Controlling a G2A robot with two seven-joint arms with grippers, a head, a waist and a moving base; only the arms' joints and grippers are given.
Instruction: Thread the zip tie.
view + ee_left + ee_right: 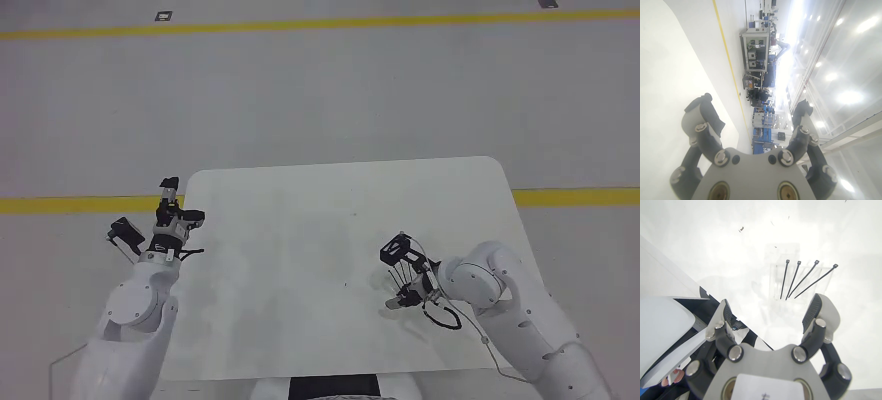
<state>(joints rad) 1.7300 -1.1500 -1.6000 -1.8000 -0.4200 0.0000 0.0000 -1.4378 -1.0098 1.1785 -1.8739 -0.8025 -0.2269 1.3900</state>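
- Black zip ties, four of them, sit in a clear holder on the white tabletop. They are fanned out with tails gathered at one side of the holder and square heads spread apart at the other.
- The fan probably serves to keep each tie separate, so one can be taken without snagging its neighbour.
- Whether they stand upright or lean flat in the holder cannot be told.
- The right pincer hangs just short of the holder's tail side, apart from it. Its jaws are spread wide with nothing between them, which suggests it is lined up to pick a tie.
- The left pincer is well apart from the holder, out by the tabletop's far side edge. Its jaws are also spread and empty, likely waiting to take the other end for threading.
- No tie is lifted yet, so threading has not begun.
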